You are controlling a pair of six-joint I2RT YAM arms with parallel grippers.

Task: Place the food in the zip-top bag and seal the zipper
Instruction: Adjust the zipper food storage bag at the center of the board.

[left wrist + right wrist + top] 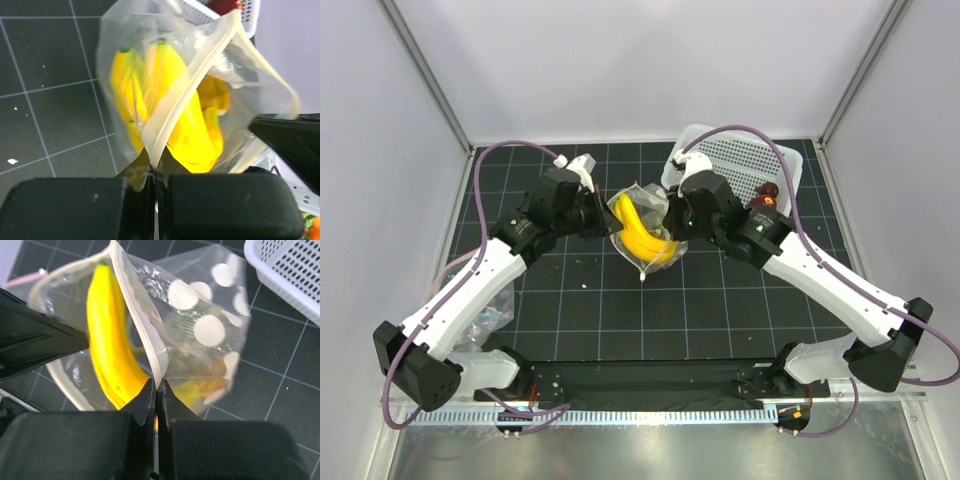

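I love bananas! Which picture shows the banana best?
Right wrist view: the banana is big and sharp, tip to curve. Left wrist view blurs it behind the bag; top view shows it small.

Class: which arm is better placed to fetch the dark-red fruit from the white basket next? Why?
Right, probably: dark-red fruit and white basket lie beside it. The right end effector and left end effector both pinch the zip-top bag, so it must release first.
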